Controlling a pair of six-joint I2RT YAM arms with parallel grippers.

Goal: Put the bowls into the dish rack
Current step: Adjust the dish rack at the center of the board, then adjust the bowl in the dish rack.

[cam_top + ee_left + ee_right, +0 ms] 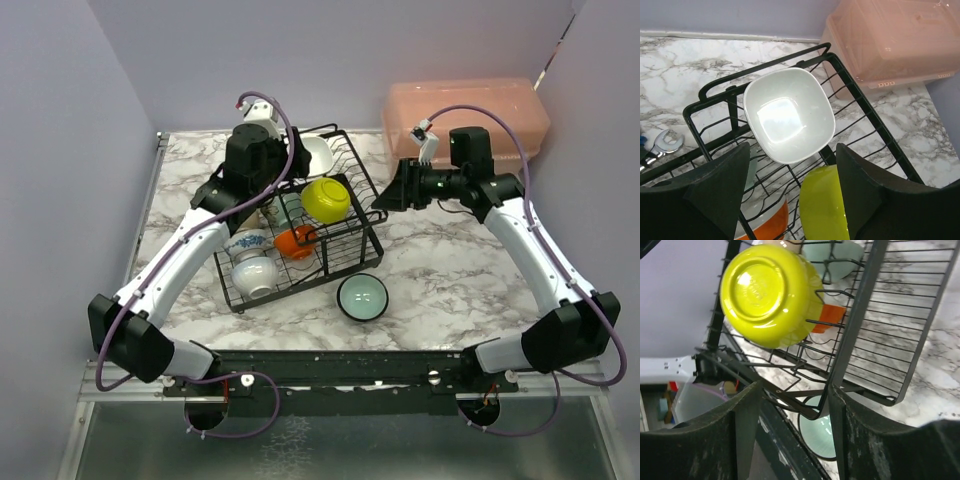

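The black wire dish rack (345, 225) stands mid-table. In it are a white bowl (317, 153) at the back, a yellow-green bowl (326, 199) on its side, a small orange bowl (295, 241), a blue-patterned bowl (247, 243) and a beige-patterned bowl (254, 273). A pale teal bowl with a dark outside (362, 297) sits upright on the table in front of the rack. My left gripper (792, 195) is open and empty above the rack, with the white bowl (789, 115) ahead of it. My right gripper (795, 430) is open and empty at the rack's right corner (865, 315), facing the yellow-green bowl (767, 292).
A pink translucent lidded box (470, 115) stands at the back right, close behind my right arm. A wrench (660, 145) lies left of the rack. Another pale teal bowl (832, 257) sits inside the rack. Purple walls close in the table on three sides.
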